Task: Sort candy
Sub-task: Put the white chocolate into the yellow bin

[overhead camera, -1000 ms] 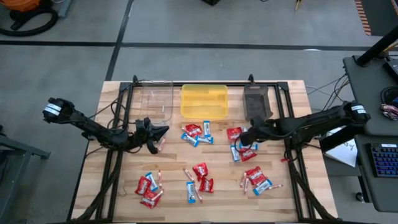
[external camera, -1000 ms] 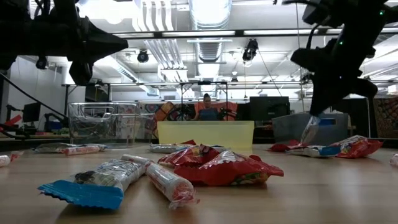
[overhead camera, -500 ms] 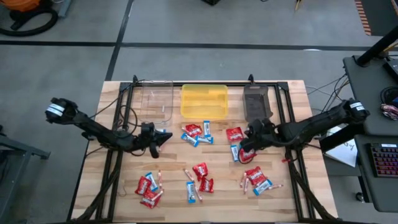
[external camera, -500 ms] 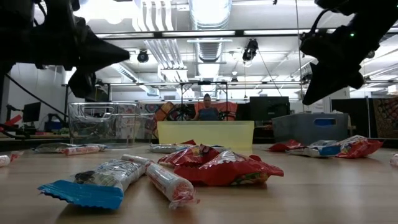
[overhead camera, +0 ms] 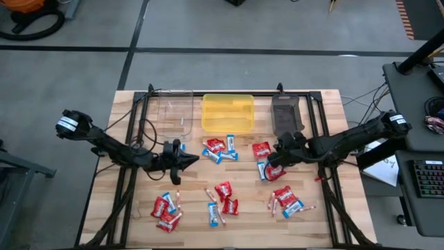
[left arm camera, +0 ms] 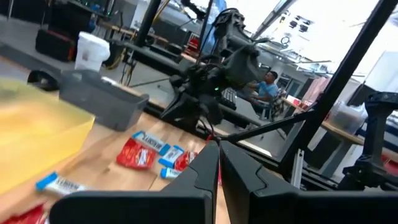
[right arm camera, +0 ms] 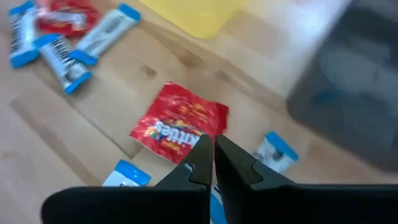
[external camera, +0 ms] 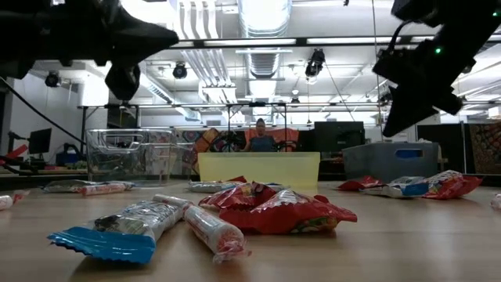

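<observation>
R gripper (overhead camera: 269, 161) hovering w/ fingers pinched, empty — red packet (right arm camera: 180, 123) lying just ahead, toward bench back edge. L gripper (overhead camera: 186, 161) also closed, farther off.

red packets (overhead camera: 223, 189), yellow tray (overhead camera: 227, 112), blue-and-white bars (overhead camera: 213, 212)

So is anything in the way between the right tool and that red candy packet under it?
Nothing visible is. The right tool hangs shut just above the red packet, which lies flat on bare wood. The blue-and-white bars lie off to the sides, not over it.
</observation>
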{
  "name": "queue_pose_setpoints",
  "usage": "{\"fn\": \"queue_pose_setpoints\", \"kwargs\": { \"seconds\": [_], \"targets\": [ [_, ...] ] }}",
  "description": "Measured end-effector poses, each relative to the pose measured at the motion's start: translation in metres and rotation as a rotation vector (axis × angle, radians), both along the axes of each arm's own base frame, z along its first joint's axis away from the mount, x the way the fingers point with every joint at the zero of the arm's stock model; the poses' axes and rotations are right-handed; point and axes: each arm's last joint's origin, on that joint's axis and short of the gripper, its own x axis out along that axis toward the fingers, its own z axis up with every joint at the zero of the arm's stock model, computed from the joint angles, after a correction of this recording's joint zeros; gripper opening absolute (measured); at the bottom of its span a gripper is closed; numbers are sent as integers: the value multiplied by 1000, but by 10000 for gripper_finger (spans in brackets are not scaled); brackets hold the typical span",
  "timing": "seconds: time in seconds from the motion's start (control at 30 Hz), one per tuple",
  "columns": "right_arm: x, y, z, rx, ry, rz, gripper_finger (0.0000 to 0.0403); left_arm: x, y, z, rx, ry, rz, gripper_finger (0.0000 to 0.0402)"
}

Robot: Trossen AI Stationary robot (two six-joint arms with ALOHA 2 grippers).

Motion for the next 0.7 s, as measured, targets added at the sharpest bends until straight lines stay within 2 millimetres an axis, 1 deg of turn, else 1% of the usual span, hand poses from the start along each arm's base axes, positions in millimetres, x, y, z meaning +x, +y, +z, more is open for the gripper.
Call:
{"fn": "queue_pose_setpoints", "kwargs": {
  "seconds": [0.1, 0.23, 0.37, 0.47, 0.6, 0.7],
  "targets": [
    [-2, -3, -3, 65, -7, -110, 46, 5, -2, 6, 41, -9, 5, 0],
    [-5, -5, -12, 110, 25, -254, 105, 8, -3, 10, 89, -14, 13, 0],
    [1, -7, -24, 131, 66, -299, 166, 5, -2, 16, 136, -36, 29, 0],
    [5, -11, -33, 144, 116, -332, 201, 3, 0, 21, 196, -49, 45, 0],
    [10, -15, -48, 171, 189, -351, 229, -1, 5, 29, 262, -55, 145, 0],
    [12, -17, -56, 163, 230, -365, 236, -5, 8, 34, 294, -57, 211, 0]
  ]
}}
